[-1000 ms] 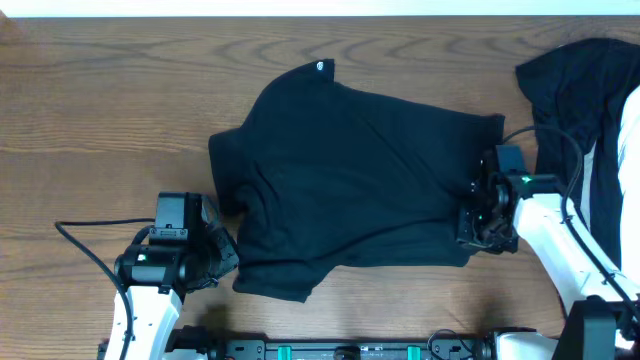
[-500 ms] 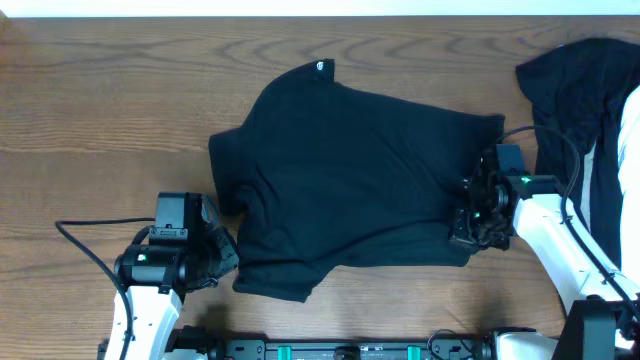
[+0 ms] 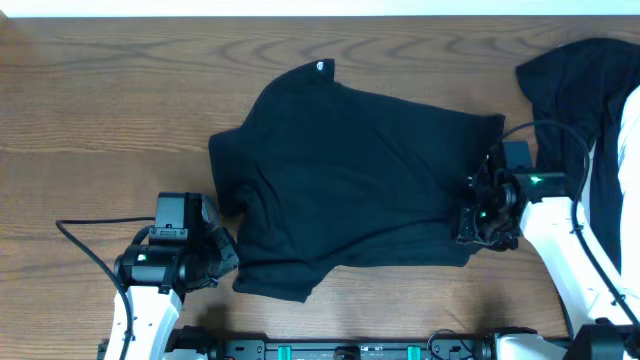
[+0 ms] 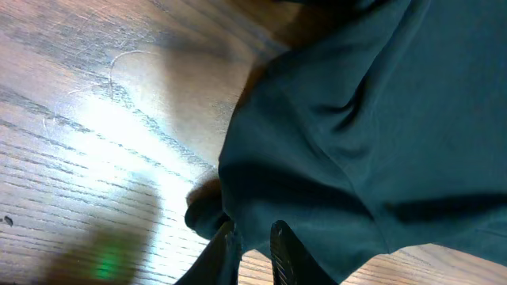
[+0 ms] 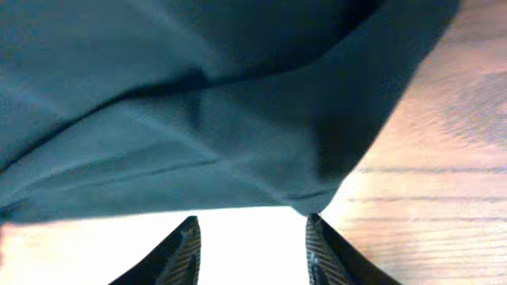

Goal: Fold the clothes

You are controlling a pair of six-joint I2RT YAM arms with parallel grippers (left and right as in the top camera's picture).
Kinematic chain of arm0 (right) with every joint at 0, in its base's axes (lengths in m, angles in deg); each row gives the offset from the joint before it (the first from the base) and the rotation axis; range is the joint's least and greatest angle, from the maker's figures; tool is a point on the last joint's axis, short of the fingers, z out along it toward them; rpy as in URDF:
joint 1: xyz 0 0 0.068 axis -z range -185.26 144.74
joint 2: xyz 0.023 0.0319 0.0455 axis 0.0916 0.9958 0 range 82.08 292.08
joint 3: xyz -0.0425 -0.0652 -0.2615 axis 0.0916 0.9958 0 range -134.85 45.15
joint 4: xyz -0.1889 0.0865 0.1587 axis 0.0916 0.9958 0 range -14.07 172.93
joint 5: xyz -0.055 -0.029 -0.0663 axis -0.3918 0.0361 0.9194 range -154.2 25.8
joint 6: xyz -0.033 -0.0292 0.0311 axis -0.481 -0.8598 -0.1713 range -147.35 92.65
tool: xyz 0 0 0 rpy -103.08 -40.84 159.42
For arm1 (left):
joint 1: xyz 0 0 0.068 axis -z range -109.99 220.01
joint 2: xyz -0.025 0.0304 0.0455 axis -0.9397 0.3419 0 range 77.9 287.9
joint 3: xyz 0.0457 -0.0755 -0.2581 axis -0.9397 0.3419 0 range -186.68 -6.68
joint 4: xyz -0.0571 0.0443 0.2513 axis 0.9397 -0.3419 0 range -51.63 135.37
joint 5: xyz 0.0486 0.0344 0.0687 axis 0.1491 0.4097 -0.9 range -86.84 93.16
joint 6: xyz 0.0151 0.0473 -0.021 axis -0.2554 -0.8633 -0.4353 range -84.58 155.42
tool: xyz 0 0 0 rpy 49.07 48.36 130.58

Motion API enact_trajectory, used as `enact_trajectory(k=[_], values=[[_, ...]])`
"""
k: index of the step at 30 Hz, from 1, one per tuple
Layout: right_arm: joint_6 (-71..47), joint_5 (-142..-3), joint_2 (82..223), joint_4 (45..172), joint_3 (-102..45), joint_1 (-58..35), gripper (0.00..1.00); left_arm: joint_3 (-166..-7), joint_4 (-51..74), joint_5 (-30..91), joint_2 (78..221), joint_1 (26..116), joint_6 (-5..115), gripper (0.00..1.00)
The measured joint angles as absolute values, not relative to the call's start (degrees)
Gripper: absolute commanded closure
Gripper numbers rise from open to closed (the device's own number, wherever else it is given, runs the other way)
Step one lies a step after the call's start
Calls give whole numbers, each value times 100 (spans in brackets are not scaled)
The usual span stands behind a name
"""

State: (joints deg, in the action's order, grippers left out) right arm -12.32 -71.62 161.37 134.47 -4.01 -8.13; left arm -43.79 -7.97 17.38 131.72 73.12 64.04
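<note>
The clothes (image 3: 360, 170) are one black garment lying rumpled in the middle of the wooden table (image 3: 100, 100), with a small white logo (image 3: 320, 67) at its far edge. My left gripper (image 3: 225, 255) is at the garment's near-left edge. In the left wrist view its fingers (image 4: 253, 237) are nearly closed above the fabric (image 4: 380, 134). My right gripper (image 3: 468, 228) is at the garment's near-right corner. In the right wrist view its fingers (image 5: 252, 233) are partly open, and the fabric (image 5: 198, 103) lies just ahead, its corner below the right fingertip.
A second dark garment (image 3: 570, 80) is heaped at the far right, with white cloth (image 3: 625, 150) at the right edge. A black cable (image 3: 85, 245) trails left of the left arm. Bare wood surrounds the garment.
My right wrist shifted slightly left, then back right, at the garment's near-right corner. The left arm and the garment have not visibly moved.
</note>
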Motion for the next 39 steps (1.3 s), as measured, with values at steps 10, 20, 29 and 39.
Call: enact_trajectory(k=[10,20,29,39], values=[[-852,-6943,16594,12746,10,-813,99,-4379,-795,1738,13172,7312,6389,83],[-1284,-8008,16445,12978,-102,-813,99,-4379,-797,1738,13172,7312,6389,83],[-1210,-7546,15800,13327,-403,-813,48,-4379,-819,1738,13172,7312,6387,68],[-834,-6910,16259,13052,-132,-785,57,-4379,-834,1738,13172,7312,6387,63]])
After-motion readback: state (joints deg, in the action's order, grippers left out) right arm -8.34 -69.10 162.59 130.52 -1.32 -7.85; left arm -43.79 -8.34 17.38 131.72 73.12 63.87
